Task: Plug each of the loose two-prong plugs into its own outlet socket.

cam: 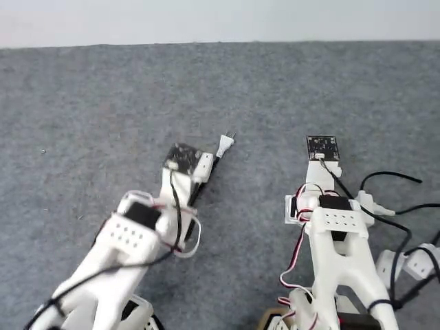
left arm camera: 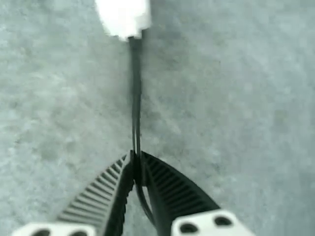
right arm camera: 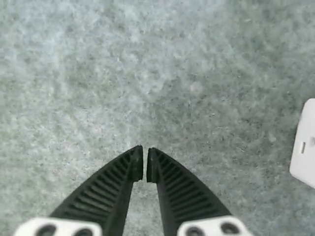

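Observation:
A white two-prong plug (cam: 225, 144) lies on the grey carpet with its prongs pointing away from the arms. Its black cord (cam: 206, 177) trails back under the left arm. In the left wrist view my left gripper (left arm camera: 137, 160) is shut on that black cord (left arm camera: 135, 93), a short way behind the white plug (left arm camera: 123, 17). My right gripper (right arm camera: 144, 164) hangs over bare carpet, shut with nothing in it. A white outlet block (right arm camera: 305, 145) lies at the edge of the right wrist view, off to the gripper's side.
Grey carpet (cam: 103, 117) covers the table up to a pale wall at the back. By the right arm lie several white plug or socket pieces (cam: 366, 201) (cam: 393, 264) joined by looping black cables (cam: 392, 177).

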Available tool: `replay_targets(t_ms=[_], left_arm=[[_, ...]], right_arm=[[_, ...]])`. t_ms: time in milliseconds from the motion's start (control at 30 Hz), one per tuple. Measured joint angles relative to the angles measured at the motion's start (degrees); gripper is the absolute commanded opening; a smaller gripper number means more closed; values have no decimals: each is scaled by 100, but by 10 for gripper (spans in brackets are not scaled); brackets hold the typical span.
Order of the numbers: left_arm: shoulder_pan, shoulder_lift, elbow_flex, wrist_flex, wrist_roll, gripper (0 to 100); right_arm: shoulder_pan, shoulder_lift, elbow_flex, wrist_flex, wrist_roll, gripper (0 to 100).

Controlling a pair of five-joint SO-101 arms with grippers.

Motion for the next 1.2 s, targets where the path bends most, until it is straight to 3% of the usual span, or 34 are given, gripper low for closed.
replay_targets(t_ms=[133,267,600,867,1000,1200], left_arm=[[1029,-897,1011,-26,-703,15],[1811,-1811,1538,-35,-905,17],[1433,-3042,1714,264,-985,306],[1116,-3332,1609,264,-993,313],[932,-3191,1512,-281,-1257,313],[958,-1908,835,-1046,-1451,313]], right_arm=[[18,0,0,0,0,20],[9,0,0,0,0,20],[9,0,0,0,0,21],[18,0,0,0,0,21],[18,0,0,0,0,21],[18,0,0,0,0,21]])
